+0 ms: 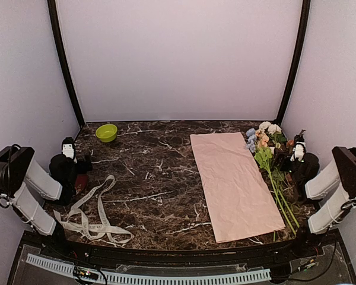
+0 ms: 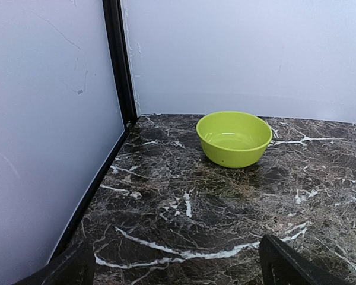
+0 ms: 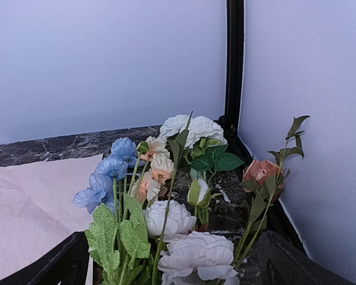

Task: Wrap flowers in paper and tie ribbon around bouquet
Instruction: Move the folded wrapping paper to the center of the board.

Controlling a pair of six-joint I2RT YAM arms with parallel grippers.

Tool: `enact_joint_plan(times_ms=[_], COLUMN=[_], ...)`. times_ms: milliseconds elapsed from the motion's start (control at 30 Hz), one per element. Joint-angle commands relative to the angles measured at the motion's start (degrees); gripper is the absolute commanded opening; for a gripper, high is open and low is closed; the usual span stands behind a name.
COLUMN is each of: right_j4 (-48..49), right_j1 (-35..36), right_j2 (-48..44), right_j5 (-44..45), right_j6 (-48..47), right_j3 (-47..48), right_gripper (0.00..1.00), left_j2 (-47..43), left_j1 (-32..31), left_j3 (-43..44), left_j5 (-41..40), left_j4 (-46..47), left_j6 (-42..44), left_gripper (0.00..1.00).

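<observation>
Marble counter (image 1: 154,178) carries the paper (image 1: 234,184) flat right of centre, the flowers (image 1: 267,148) just beside its right edge, and the ribbon (image 1: 92,217) looped near left. Both the left claw (image 1: 68,149) and the right claw (image 1: 297,148) gape wide, empty. I reckon wrapping hasn't begun: next, the right claw must grasp the flowers low down and lay them on the paper.

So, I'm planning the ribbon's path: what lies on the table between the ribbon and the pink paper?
Nothing: the top view shows only bare marble table between the ribbon and the paper. The green bowl sits farther back, off that stretch.
</observation>
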Motion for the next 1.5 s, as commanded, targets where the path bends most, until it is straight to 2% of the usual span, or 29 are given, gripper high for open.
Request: enact_joint_plan(times_ms=[0,267,333,433,500,567,700,733,800,900,1000,1067,1267,1400,1467], right_j4=[2.6,2.6,1.9,-13.9,-28.0,-38.7,-59.4,-64.9,-76.6,-89.9,-95.4,-98.2,-103.7,-101.1,-100.2], right_j1=[0.1,0.1,0.0,-0.1,-0.7,-1.0,-0.3,0.8,4.1,10.7,17.3,20.2,24.0,27.5,30.1], right_j2=[0.2,0.2,-1.2,-11.0,-16.6,-19.7,-19.3,-18.2,-16.4,-14.6,-14.1,-13.3,-8.2,-3.5,-0.7], right_j5=[-0.1,-0.3,0.7,4.0,3.6,-1.8,-18.0,-20.5,-19.8,-11.7,-6.1,-3.6,0.3,-3.9,-2.6], right_j6=[-0.7,-0.7,0.4,1.7,5.3,7.8,13.1,13.3,11.8,10.3,11.9,13.4,15.3,17.7,18.9], right_j3=[0.7,0.6,0.9,6.0,11.1,16.6,28.7,31.4,36.3,39.6,38.4,37.1,33.8,31.0,30.8], right_gripper=[1.0,1.0,1.0,1.0,1.0,0.97,0.77,0.7,0.64,0.61,0.61,0.61,0.66,0.66,0.66], left_j2=[-0.1,-0.3,-3.5,-10.7,-13.9,-18.2,-26.3,-27.4,-28.4,-26.9,-21.9,-17.0,-2.2,3.8,4.8], left_j1=[-0.1,-0.1,-0.2,-0.2,-0.7,-3.3,-16.5,-19.8,-26.1,-36.7,-48.0,-52.2,-56.4,-57.9,-58.3], left_j3=[0.5,0.5,2.4,12.0,15.4,18.2,22.3,22.9,24.6,26.9,29.1,31.1,39.6,43.6,43.2], left_j5=[0.0,0.4,0.9,-0.5,4.4,6.6,5.2,6.3,8.6,6.3,3.2,2.2,9.2,9.9,9.9], left_j4=[1.4,1.8,-4.6,-26.8,-28.1,-30.1,-35.7,-37.4,-42.5,-48.5,-53.0,-55.0,-64.4,-69.8,-70.5], left_j6=[0.8,1.2,1.5,0.4,2.6,3.6,11.1,11.8,11.8,11.9,13.7,12.4,6.2,5.9,6.5], left_gripper=[0.99,0.99,0.99,0.99,0.93,0.87,0.83,0.82,0.79,0.76,0.76,0.76,0.75,0.72,0.71])
